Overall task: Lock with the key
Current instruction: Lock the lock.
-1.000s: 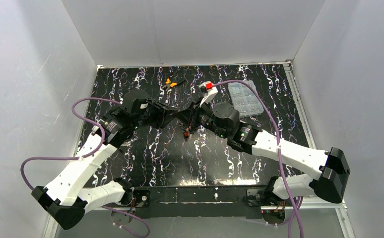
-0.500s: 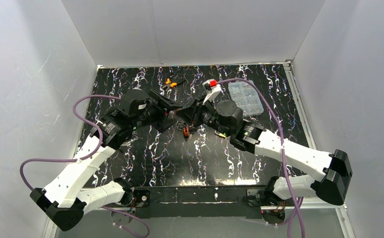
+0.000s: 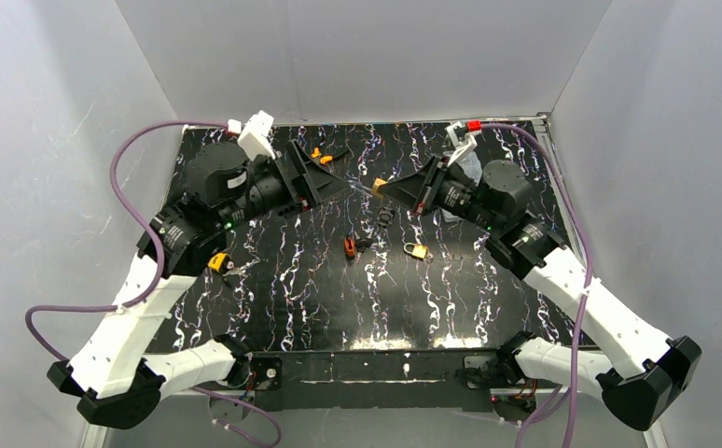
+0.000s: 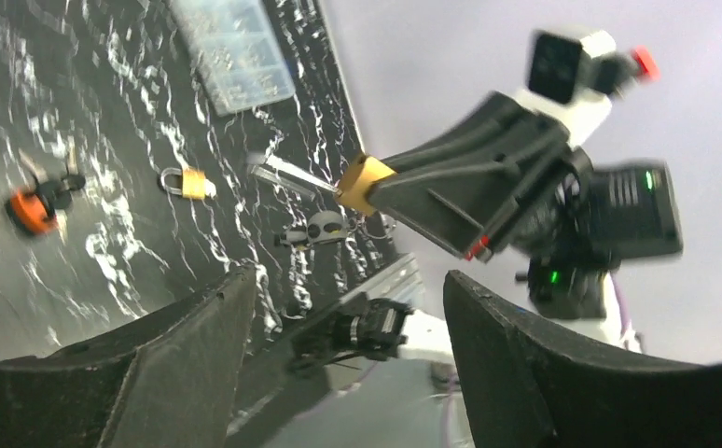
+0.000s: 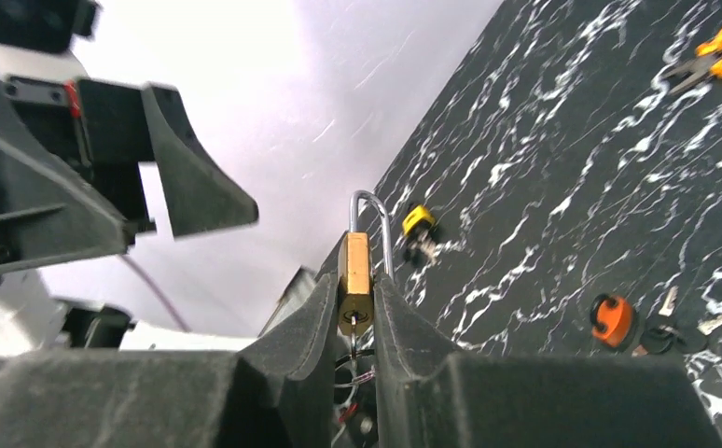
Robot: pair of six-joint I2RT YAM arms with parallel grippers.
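The right gripper pinches a brass padlock in narrow jaws above the surface, facing the left gripper, its jaws wide and empty.

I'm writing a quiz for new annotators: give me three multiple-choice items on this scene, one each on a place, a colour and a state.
1. The pliers lie: A near the table's far edge; B at its near edge; C at its middle.
2. The held padlock's body is: A blue; B brass; C green.
3. The left gripper is: A open, empty; B shut on a key; C shut on the padlock.
Answers: A, they sit at the back; B, brass shows in the right gripper; A, jaws apart, nothing between.
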